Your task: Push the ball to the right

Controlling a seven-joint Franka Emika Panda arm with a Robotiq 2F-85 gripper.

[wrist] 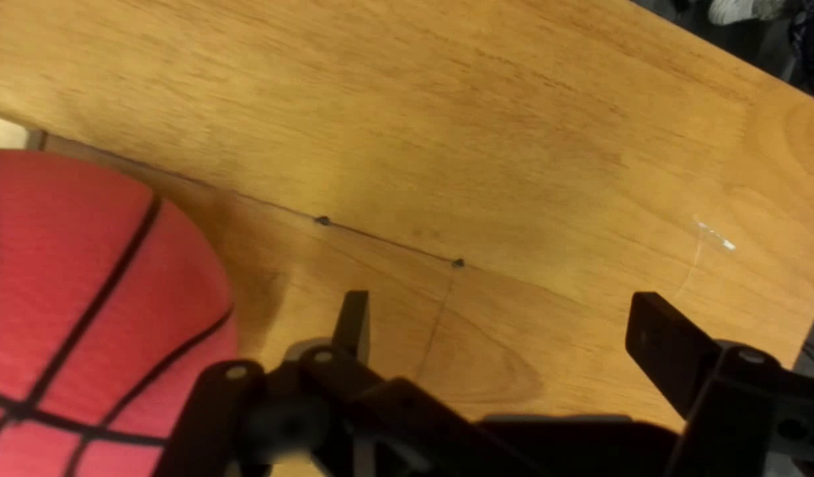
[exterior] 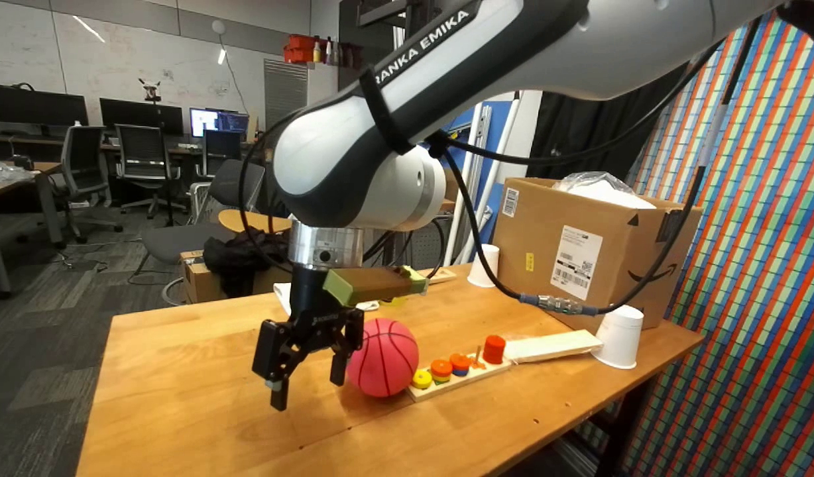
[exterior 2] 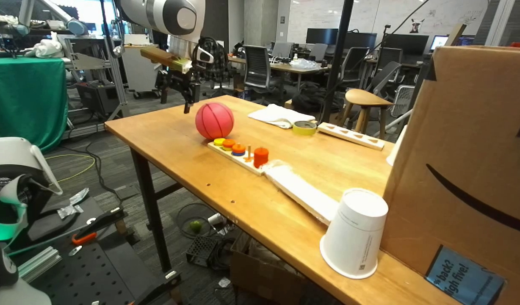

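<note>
Your gripper [exterior: 309, 385] hovers above the table [exterior: 195, 351], its fingers [wrist: 669, 354] released and spread wide; tabletop shows between them in the wrist view. In that view you locate the ball [wrist: 95, 298] at 9 o'clock from the gripper, outside the fingers. In an exterior view you read the ball [exterior: 384, 358] between 2 and 3 o'clock from the gripper, just beside the nearer finger; you cannot confirm contact. From the ball there, the stacker [exterior: 460, 366] extends at 3 o'clock, the box [exterior: 549, 248] at 2 o'clock. In an exterior view, the tape [exterior 2: 304, 131] lies at the ball's 3 o'clock.
</note>
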